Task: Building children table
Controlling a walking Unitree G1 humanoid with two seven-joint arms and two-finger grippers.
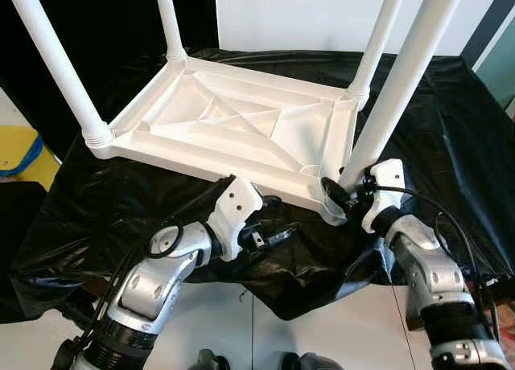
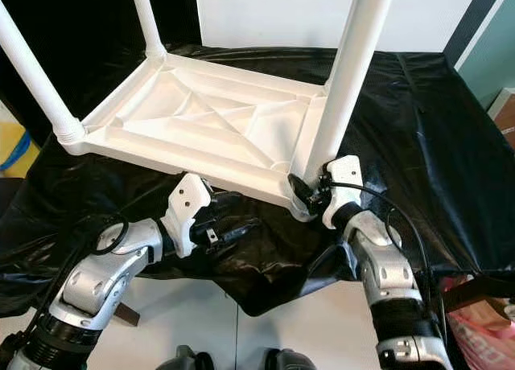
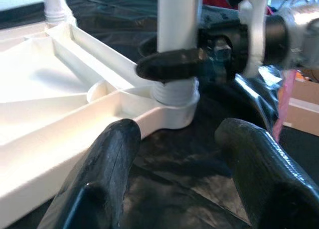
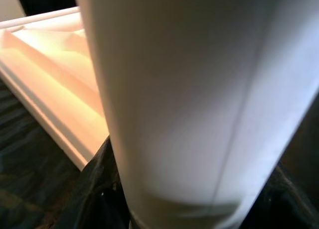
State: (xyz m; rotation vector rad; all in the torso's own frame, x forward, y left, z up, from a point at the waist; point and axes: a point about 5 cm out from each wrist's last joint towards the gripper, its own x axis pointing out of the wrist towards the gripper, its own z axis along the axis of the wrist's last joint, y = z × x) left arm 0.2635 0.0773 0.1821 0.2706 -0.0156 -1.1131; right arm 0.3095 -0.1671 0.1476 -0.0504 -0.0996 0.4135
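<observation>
My right hand is clamped low on the near leg at its socket in the upturned tabletop on the black-draped surface (smooth, light, stiff plastic, likely slippery); my left hand waits open, empty.

table top: white plastic, its ribbed underside lit brighter in the middle and shaded grey along the rims
near-right leg: white, plain (reads cream to warm grey in the right wrist view)
near-left leg: white, with a ridged threaded collar at its foot
far legs: white, unpatterned
cover sheet: glossy black, creased, with pale glints
left gripper: black fingers, white wrist housing, silver arm
right gripper: black fingers, white housing, black cable
floor: pale grey-white
bin: yellow with a blue patch
wall: white
box: brown cardboard
</observation>
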